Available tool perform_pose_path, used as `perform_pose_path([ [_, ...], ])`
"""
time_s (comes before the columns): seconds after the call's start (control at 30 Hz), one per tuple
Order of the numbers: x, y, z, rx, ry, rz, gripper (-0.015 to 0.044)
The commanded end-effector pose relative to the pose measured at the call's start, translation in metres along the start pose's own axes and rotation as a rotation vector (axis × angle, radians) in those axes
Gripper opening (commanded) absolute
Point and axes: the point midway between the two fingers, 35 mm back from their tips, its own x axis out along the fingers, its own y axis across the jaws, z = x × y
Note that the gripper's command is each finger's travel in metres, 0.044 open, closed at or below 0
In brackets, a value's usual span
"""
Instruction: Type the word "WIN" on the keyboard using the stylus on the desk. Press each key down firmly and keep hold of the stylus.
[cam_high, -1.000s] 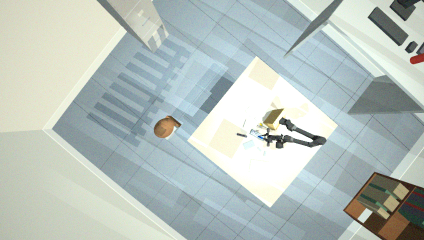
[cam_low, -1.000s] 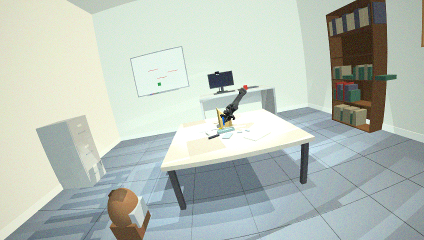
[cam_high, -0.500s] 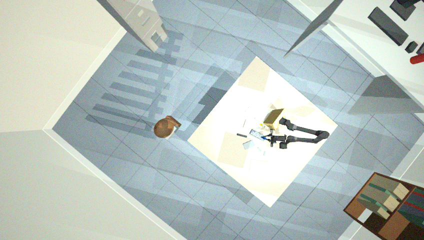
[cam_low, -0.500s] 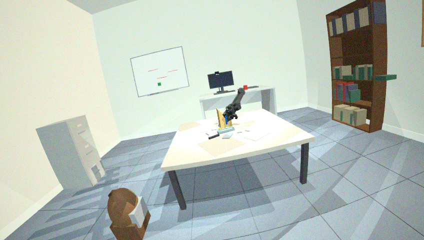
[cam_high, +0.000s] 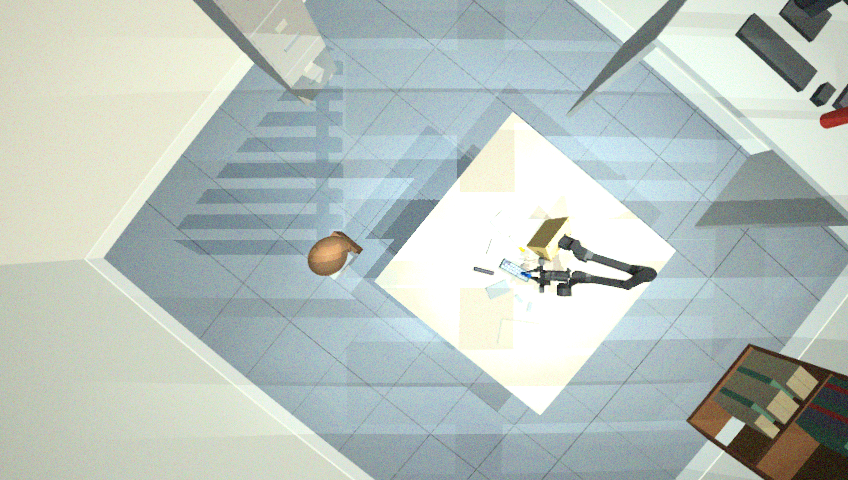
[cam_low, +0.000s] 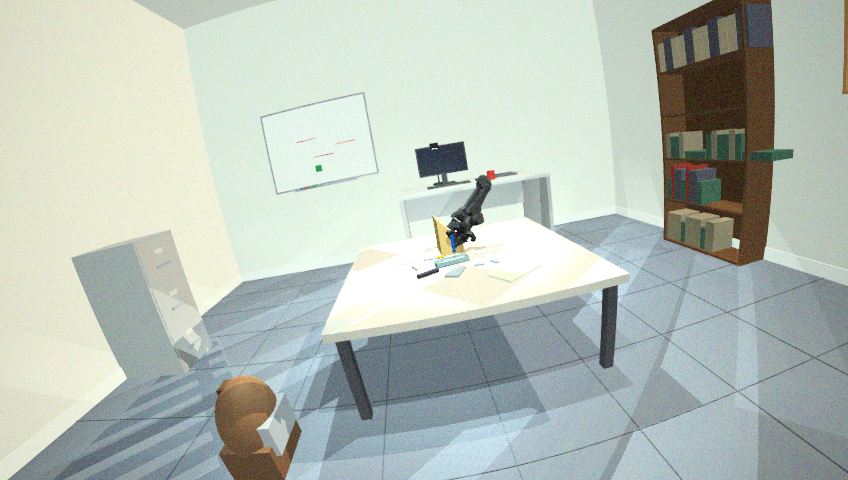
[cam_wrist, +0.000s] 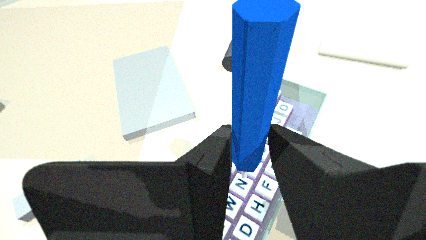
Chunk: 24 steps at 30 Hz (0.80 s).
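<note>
One blue stylus (cam_wrist: 262, 85) is held clamped between the dark fingers of the gripper (cam_wrist: 249, 150), with the shaft seen lengthwise in the wrist view, so that its far tip is visible to that camera. In the exterior view the stylus (cam_low: 452, 240) is seen standing roughly upright above the keyboard (cam_low: 452, 259), which lies on the worktop (cam_low: 553, 279) in front of a tan box (cam_low: 442, 234). Whether the tip is touching a key cannot be told from any view.

Between the fingers, key caps marked N, W, D, H and F can be read on the keyboard (cam_wrist: 260, 192); the row beyond is too blurred to read with confidence. It is judged that the stylus is being lined up over the letter rows, and which letter of the word is in hand cannot be settled from these views.

For the step to be done well, the tip should be centred over the chosen key before any descent is made, since the caps are packed close and a neighbouring key could be caught by an off-centre press. The press is best made straight down along the stylus axis, firmly enough to seat the key, then lifted fully before travel sideways. The clamp should be kept tight throughout, as a hard press could push the shaft up through the fingers. A pale blue pad (cam_wrist: 150, 92) and a dark cylinder (cam_low: 427, 273) lie near the keyboard and should be avoided.
</note>
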Motion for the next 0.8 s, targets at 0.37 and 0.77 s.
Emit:
perform_pose_path([
  [0.37,0.0015,-0.0003,-0.0006,0.004,-0.005,-0.004,0.0081],
  [0.77,0.0010,0.0013,-0.0008,0.004,-0.005,-0.004,0.0081],
])
